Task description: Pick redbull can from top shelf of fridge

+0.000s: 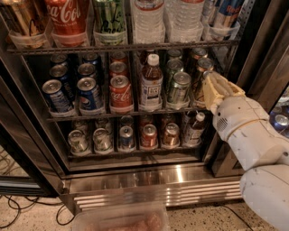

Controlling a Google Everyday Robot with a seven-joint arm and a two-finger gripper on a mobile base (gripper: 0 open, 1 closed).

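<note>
The redbull can [227,13] stands upright in a clear plastic bin at the far right end of the top shelf [122,47] of the fridge [153,178], with its top cut off by the picture's edge. On the same shelf, water bottles [149,20] stand to its left and a large Coca-Cola can [67,18] farther left. The gripper [217,89] hangs lower, at the right end of the middle rack, just in front of the cans there and well below the redbull can. It is closed.
</note>
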